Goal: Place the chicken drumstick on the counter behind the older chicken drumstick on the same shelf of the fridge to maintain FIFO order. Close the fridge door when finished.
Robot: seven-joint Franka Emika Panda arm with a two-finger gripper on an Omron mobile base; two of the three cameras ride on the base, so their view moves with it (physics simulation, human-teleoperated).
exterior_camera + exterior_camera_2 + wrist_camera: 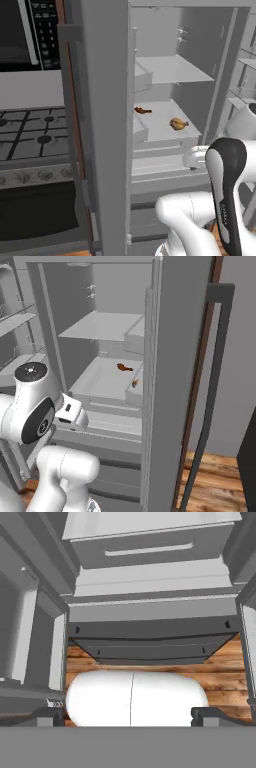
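The fridge [102, 125] stands with its doors open. On its middle shelf [160, 131] the slim dark reddish-brown chicken drumstick [142, 110] lies at the back left. The plump golden-tan older chicken drumstick [178, 123] lies nearer the front right, apart from it. From the right base, the chicken drumstick [124, 367] sits deep on the shelf [100, 383], and the older chicken drumstick [135, 383] peeks past the door's edge. My gripper [129, 714] is open and empty, outside the compartment, below the shelf's front edge and pointing down at the fridge's drawers. The counter is out of view.
A gas stove [30, 135] with an oven below and a microwave [25, 30] above stand left of the fridge. The open doors [175, 381] flank the arm on both sides. An upper shelf [170, 67] is bare. Fridge drawers [135, 549] and wooden floor [220, 481] lie below.
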